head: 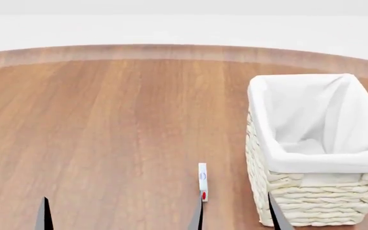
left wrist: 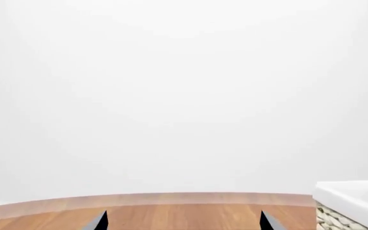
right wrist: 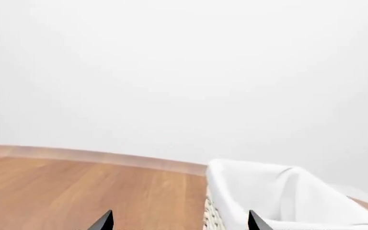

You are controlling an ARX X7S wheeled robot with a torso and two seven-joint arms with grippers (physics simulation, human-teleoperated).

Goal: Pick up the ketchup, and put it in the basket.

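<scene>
The ketchup is out of view in all three views. The basket (head: 312, 191), pale woven wicker with a white cloth liner, stands at the right of the wooden table; it also shows in the right wrist view (right wrist: 267, 191) and at the edge of the left wrist view (left wrist: 356, 201). My right gripper (head: 237, 218) is open at the lower edge of the head view, just before the basket's near left corner, with nothing between its fingers (right wrist: 178, 221). My left gripper (left wrist: 182, 223) is open and empty over bare wood; one of its fingertips (head: 43, 213) shows at lower left.
A thin white-and-red marker lies flat on the table (head: 107, 124), just left of the basket and close to my right gripper's left fingertip. The table's curved far edge (head: 171, 50) meets a plain white background.
</scene>
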